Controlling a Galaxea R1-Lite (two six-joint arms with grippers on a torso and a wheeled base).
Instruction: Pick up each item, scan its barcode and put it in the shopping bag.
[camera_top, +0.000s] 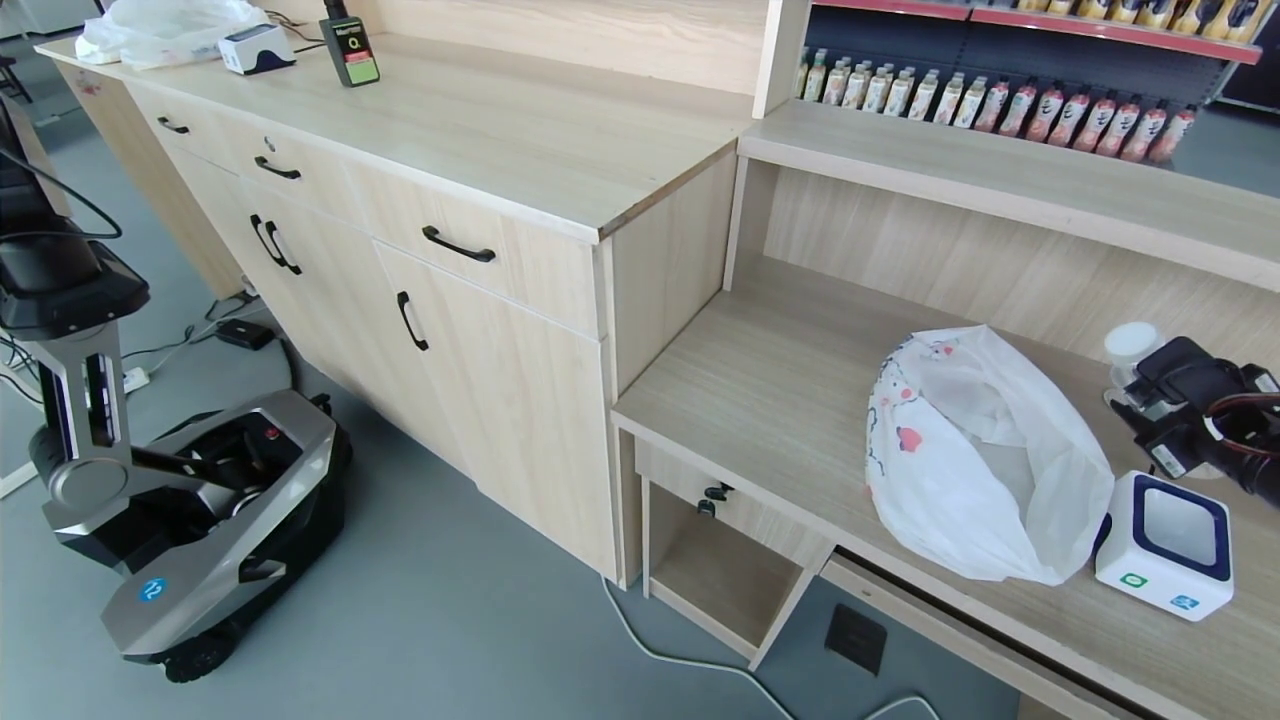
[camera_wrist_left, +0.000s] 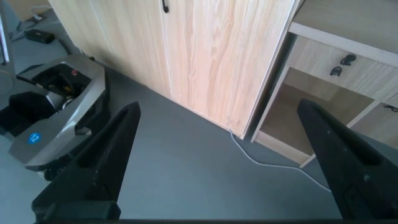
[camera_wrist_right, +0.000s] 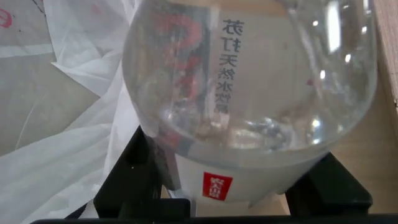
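Head view: the right claw (camera_top: 1180, 410) hangs over the counter (camera_top: 780, 400) near its right end, behind the scanner (camera_top: 1165, 545). The scanner stands at the front edge, just beside the slumped shopping bag (camera_top: 980, 460). The bottle (camera_top: 1130, 345) pokes out of the claw's grip.

Left wrist view: the left claw (camera_wrist_left: 219, 109) is spread wide and empty above the floor (camera_wrist_left: 186, 155).

Right wrist view: the right claw clamps the clear bottle's body. The smooth, round plastic may twist in the grip, turning the barcode away from the scanner.
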